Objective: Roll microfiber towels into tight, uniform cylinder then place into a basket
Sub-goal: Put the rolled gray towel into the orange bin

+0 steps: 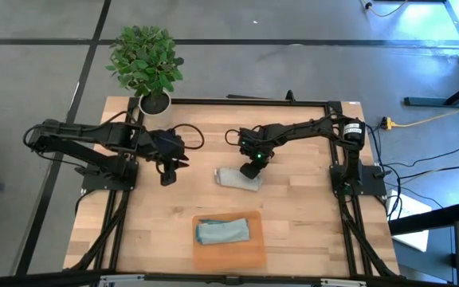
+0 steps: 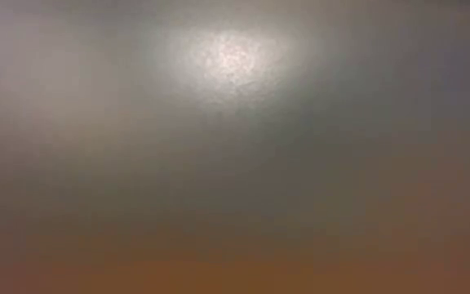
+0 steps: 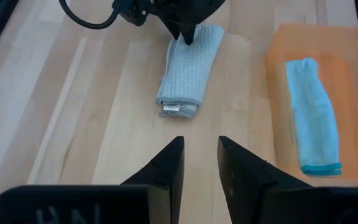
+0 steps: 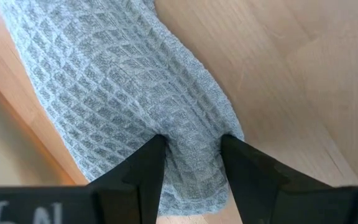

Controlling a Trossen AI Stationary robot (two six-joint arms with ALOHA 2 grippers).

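Fingers pinch grey towel (tag seemingly unreadable).

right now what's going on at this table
Two robot arms are rolling towels and putting them in a tray. The blue towel already lies rolled in the orange tray near the front edge. The right gripper is down on one end of the rolled grey towel in the middle of the table, its fingers pinching the cloth. The left gripper waits nearby, open, holding nothing. A potted plant stands at the back left corner.
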